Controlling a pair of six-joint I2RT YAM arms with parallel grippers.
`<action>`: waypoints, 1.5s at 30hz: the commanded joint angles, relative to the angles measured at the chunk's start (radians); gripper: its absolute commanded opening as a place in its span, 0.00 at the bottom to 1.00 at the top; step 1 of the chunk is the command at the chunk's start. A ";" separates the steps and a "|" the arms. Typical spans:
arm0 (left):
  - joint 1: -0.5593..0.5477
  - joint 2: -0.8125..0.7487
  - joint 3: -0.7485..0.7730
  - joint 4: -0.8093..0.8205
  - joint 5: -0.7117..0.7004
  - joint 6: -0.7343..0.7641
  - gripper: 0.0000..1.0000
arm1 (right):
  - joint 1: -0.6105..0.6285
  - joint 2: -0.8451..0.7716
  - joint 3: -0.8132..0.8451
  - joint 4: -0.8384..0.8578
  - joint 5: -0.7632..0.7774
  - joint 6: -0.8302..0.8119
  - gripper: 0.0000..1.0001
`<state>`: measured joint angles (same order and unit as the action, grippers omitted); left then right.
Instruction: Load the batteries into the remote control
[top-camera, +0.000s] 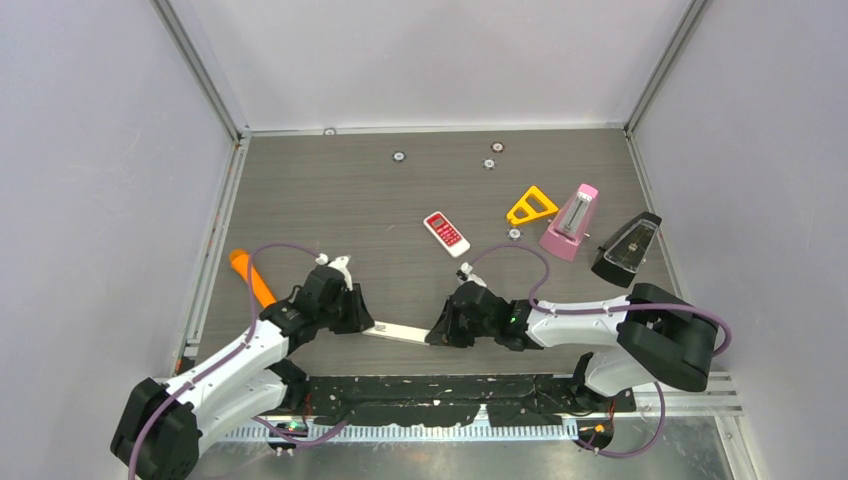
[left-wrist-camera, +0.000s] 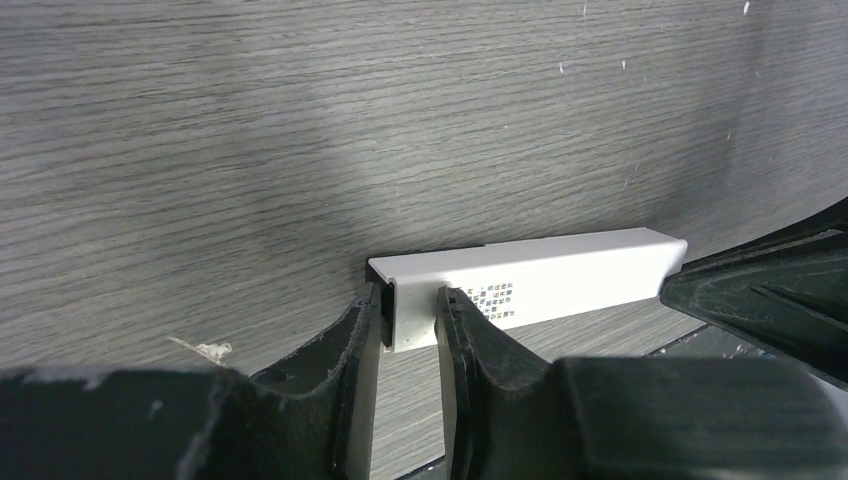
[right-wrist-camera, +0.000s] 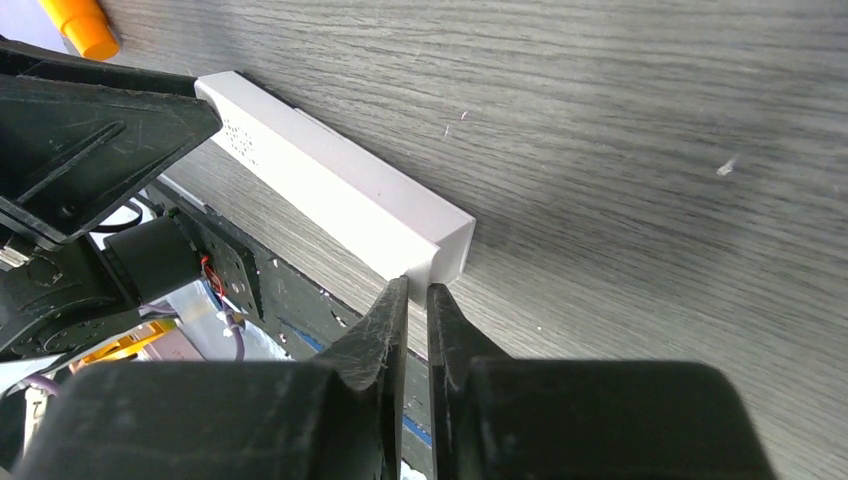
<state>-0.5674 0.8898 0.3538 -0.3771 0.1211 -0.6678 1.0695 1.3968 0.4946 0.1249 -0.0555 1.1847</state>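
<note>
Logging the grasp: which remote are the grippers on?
The long white remote at the near edge, between the left gripper and right gripper; the small red remote lies apart, farther back.

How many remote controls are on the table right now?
2: a white remote by the near edge, and a red-and-white remote mid-table, left of the yellow triangle.

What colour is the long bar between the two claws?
White remote control, with small dark print; best in the left wrist view.
</note>
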 joint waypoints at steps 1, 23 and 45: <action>-0.006 0.026 -0.037 -0.040 -0.020 0.030 0.24 | 0.000 0.052 -0.010 0.005 0.034 -0.003 0.10; -0.007 -0.005 -0.043 0.001 0.016 -0.003 0.00 | 0.001 0.091 0.096 -0.085 0.041 -0.042 0.17; -0.006 -0.005 -0.038 0.002 -0.011 -0.010 0.00 | 0.008 -0.002 0.117 -0.216 0.149 -0.132 0.27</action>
<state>-0.5636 0.8639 0.3351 -0.3393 0.1055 -0.6807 1.0733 1.4136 0.5838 -0.0132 0.0170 1.0992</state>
